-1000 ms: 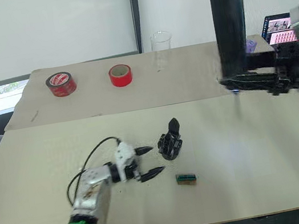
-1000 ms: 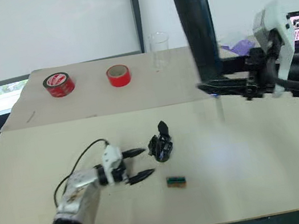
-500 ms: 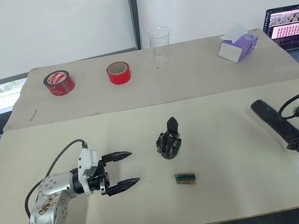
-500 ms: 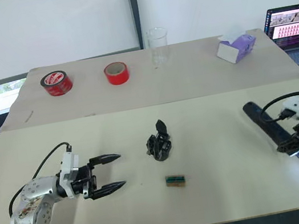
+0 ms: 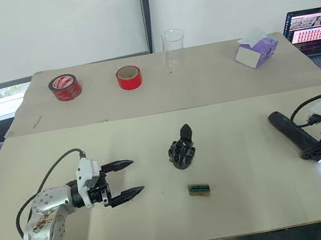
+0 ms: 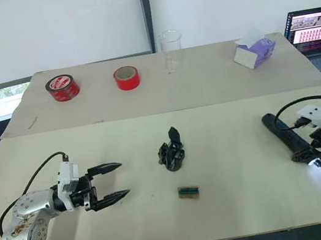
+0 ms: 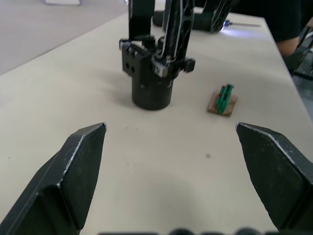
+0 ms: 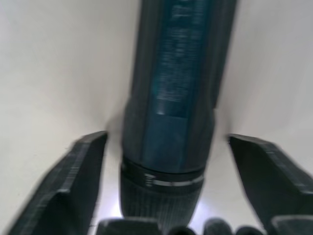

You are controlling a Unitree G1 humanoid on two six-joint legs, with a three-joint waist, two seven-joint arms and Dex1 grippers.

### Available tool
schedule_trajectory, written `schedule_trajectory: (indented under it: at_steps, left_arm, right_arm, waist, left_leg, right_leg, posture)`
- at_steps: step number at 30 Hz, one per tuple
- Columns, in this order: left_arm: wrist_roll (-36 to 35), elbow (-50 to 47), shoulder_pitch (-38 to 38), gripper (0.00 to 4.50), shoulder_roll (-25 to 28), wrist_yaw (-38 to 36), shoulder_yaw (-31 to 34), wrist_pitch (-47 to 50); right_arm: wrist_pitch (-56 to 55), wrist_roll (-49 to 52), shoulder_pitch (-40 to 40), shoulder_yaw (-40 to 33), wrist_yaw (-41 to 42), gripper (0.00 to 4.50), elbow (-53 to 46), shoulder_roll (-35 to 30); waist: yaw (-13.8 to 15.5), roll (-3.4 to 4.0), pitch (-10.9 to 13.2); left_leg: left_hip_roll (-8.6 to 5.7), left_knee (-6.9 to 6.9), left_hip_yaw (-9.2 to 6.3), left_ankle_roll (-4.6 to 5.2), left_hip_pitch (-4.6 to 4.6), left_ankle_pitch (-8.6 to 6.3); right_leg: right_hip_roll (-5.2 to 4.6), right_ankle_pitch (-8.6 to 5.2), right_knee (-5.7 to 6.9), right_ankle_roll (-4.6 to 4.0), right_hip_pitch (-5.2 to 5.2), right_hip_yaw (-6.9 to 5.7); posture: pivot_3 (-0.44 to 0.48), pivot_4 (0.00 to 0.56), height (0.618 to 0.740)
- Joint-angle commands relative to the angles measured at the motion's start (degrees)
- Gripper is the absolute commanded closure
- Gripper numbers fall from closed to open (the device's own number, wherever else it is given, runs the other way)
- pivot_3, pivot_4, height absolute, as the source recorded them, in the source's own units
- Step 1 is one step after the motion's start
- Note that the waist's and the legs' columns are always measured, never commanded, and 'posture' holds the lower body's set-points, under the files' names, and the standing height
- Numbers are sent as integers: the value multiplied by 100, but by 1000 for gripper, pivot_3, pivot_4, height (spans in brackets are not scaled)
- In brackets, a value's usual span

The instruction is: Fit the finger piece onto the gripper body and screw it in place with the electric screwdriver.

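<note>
Here the left gripper (image 5: 125,179) draws back above the table (image 5: 244,136) with its fingers spread wide and nothing between them; the gripper body (image 5: 182,151) stands upright on its round base ahead of the fingertips and well apart from them, placed, it seems, where either arm can reach it; a pointed black piece, probably the finger piece, rises from its top, though whether it is seated cannot be told; a small green-brown block (image 5: 199,189) lies just beyond and to one side of the same fingertips; the electric screwdriver (image 5: 298,140) lies flat on the table, its light glowing at the tip; the right gripper (image 8: 166,196) straddles its barrel with both fingers standing clear of the sides, so the tool is judged released, not gripped.
</note>
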Motion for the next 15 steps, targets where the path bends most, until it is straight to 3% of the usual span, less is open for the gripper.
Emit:
schedule_trajectory:
  at_steps: [1, 4, 7, 12, 15]
  left_arm:
    - [277, 115, -8, 0, 168, 225, 231, -193]
    - [461, 317, -85, 0, 242, 436, 333, -308]
    - [743, 539, -154, 0, 344, 601, 408, -559]
    - [924, 783, -246, 0, 347, 751, 469, -801]
    - [921, 797, -314, 0, 304, 811, 448, -802]
  right_arm:
    - [-431, 324, 198, -923, 314, 31, -416, -444]
    - [-1362, 1152, 913, -2510, 649, 31, -1230, -180]
    - [-2782, 1870, 1834, -3962, 966, 31, -2425, 822]
    - [-3850, 2057, 2788, -4082, 738, 31, -3778, 2137]
    - [-4430, 1904, 2961, -3841, 622, 31, -3906, 2672]
  waist:
    - [16, 6, 0]
    - [33, 5, -1]
    - [28, -21, -1]
    - [66, -27, 1]
    - [60, -25, 2]
  left_leg:
    - [1, -7, -1, -4, 1, 2]
    - [5, -17, -1, -14, 3, 9]
    - [17, -19, -5, -21, 14, 12]
    - [25, -14, -8, -21, 20, 11]
    - [21, -12, -6, -19, 20, 11]
  right_leg:
    - [1, 0, 0, -1, -2, -2]
    - [8, 4, 0, -13, -3, -8]
    - [27, 0, -2, -6, 12, -15]
    - [30, 0, 1, -3, 24, -14]
    - [23, 2, 4, -6, 22, -10]
  posture:
    - [0, 150, 740]
    - [0, 150, 740]
    - [0, 150, 740]
    - [0, 150, 740]
    - [0, 150, 740]
